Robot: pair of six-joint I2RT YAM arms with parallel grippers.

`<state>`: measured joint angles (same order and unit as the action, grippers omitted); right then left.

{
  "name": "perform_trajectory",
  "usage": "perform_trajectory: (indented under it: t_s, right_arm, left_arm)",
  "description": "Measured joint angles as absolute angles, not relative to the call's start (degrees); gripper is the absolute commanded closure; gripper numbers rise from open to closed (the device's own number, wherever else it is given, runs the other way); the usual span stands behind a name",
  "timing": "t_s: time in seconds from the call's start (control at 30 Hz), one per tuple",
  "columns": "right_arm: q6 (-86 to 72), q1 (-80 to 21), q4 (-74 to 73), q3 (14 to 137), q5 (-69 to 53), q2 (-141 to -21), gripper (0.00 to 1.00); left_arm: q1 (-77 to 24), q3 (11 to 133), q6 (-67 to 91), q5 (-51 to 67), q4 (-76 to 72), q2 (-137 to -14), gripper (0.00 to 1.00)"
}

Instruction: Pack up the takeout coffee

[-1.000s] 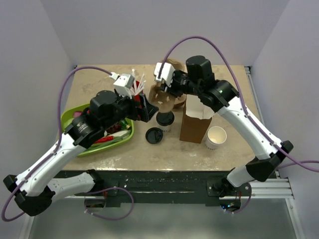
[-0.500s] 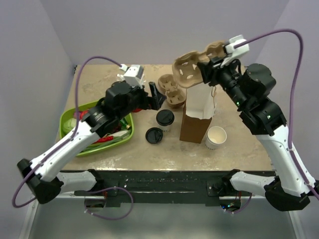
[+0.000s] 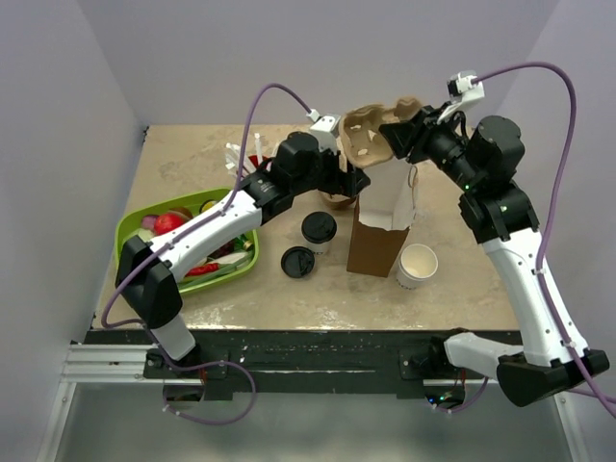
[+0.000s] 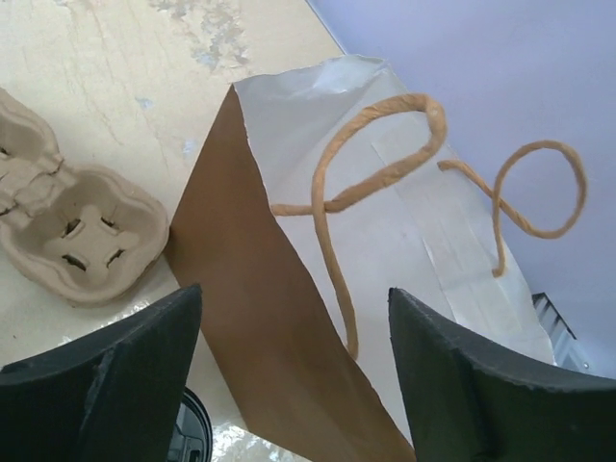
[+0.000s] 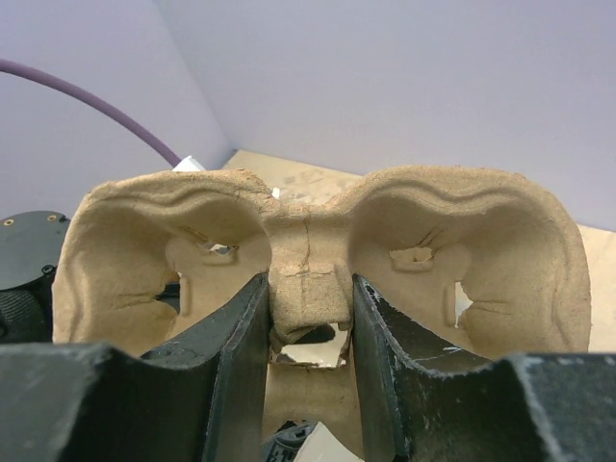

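Observation:
The takeout coffee (image 3: 319,231), a white cup with a black sip lid, stands on the table just left of the brown paper bag (image 3: 375,245). Only its lid edge (image 4: 188,445) shows in the left wrist view. My left gripper (image 3: 354,179) is open at the bag's upper left rim. In the left wrist view the left gripper (image 4: 294,298) has the bag's side wall (image 4: 279,327) between its fingers, untouched. My right gripper (image 3: 409,133) is shut on a pulp cup carrier (image 3: 371,135), held above the bag's mouth. The right gripper (image 5: 308,289) pinches the carrier's middle ridge (image 5: 308,260).
A loose black lid (image 3: 297,262) lies in front of the coffee. A lidless white cup (image 3: 417,265) stands right of the bag. A second carrier (image 4: 77,241) rests on the table behind the coffee. A green tray (image 3: 130,223) of food sits at the left.
My right gripper has lifted the carrier off the table and brought it over the bag. My left arm has swung right from the tray to the bag's rim.

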<state>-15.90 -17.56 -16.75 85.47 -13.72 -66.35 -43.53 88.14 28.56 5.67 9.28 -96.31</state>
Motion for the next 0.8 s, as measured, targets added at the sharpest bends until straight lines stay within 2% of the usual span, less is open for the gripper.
perform_trajectory:
  t_s: [0.03, 0.1, 0.13, 0.2, 0.23, 0.3, 0.37, 0.53, 0.8]
  right_arm:
    - [-16.64, -16.27, -15.86, 84.73, -15.84, -66.37, 0.65]
    - [-17.96, -13.74, -13.54, 82.83, -20.08, -66.28, 0.66]
    - [-18.92, -12.53, -11.90, 81.62, -22.68, -66.22, 0.66]
    - [-20.95, -10.39, -8.51, 79.13, -27.88, -66.22, 0.66]
    - [-21.69, -9.80, -7.60, 78.30, -29.95, -66.26, 0.66]
    - [-23.09, -8.80, -5.48, 76.93, -34.33, -66.72, 0.67]
    - [-23.77, -8.56, -3.60, 76.44, -38.59, -67.42, 0.66]
    - [-22.90, -8.58, -1.65, 75.55, -45.01, -67.88, 0.66]
    - [-22.24, -8.56, -0.05, 74.19, -49.15, -68.38, 0.67]
  left_arm:
    - [-43.53, 88.53, 28.56, 5.23, 9.23, -96.86, 0.36]
    - [-43.40, 88.92, 28.95, 4.47, 9.02, -97.60, 0.47]
    - [-43.22, 88.95, 29.17, 4.34, 8.64, -97.89, 0.58]
    - [-42.74, 89.23, 29.50, 4.32, 8.14, -98.50, 0.67]
    - [-42.57, 89.45, 29.63, 4.34, 8.05, -98.83, 0.78]
    - [-42.04, 89.69, 29.67, 4.64, 7.68, -99.39, 0.84]
    - [-41.71, 89.69, 29.50, 4.82, 7.66, -99.50, 0.88]
    - [-41.19, 89.58, 29.45, 6.00, 6.81, -99.48, 0.89]
    - [-41.19, 87.79, 29.54, 6.22, 5.04, -98.74, 0.91]
